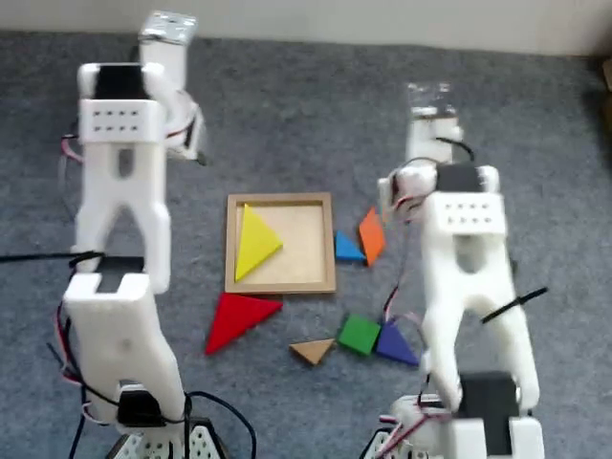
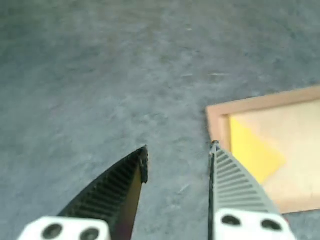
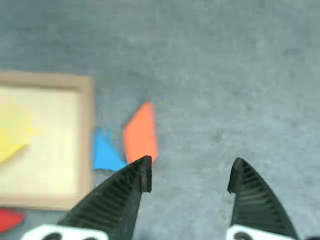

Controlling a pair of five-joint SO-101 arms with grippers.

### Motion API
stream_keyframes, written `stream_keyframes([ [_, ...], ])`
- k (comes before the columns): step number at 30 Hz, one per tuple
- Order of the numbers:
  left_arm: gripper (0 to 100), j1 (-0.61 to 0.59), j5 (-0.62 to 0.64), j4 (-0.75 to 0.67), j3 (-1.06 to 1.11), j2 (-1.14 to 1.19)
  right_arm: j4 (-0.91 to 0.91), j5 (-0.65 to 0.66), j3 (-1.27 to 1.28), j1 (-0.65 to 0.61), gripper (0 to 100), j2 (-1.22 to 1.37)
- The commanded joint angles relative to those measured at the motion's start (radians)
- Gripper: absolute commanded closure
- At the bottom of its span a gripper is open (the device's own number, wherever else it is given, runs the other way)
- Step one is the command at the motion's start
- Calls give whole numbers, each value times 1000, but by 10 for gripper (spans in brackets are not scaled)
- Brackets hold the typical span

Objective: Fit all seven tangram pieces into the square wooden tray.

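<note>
My left jaws and right jaws hang apart and empty; with only the yellow triangle [image 1: 253,244] in the tray [image 1: 279,285], I risk shoving the blue triangle [image 3: 104,151] just beside the orange piece [image 3: 140,135] when grabbing that.

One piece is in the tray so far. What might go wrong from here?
1. The orange piece lies right beside the blue triangle. If the open right gripper closes on one, it may drag the other.
2. The green square and purple triangle also crowd together, so a clean grasp looks hard.
</note>
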Motion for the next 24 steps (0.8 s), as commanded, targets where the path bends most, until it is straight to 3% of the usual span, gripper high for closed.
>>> stream_keyframes([
  [1,805,-67,-20,9,73,-165,22,11,44,-150,748,-111],
  [9,807,-239,-35,-14,404,-432,12,54,108,-483,749,-61],
  [15,807,-374,-34,-157,705,-608,-4,49,74,-676,749,110],
  [24,807,-555,-31,-325,1073,-708,-10,-48,-133,-774,749,328],
])
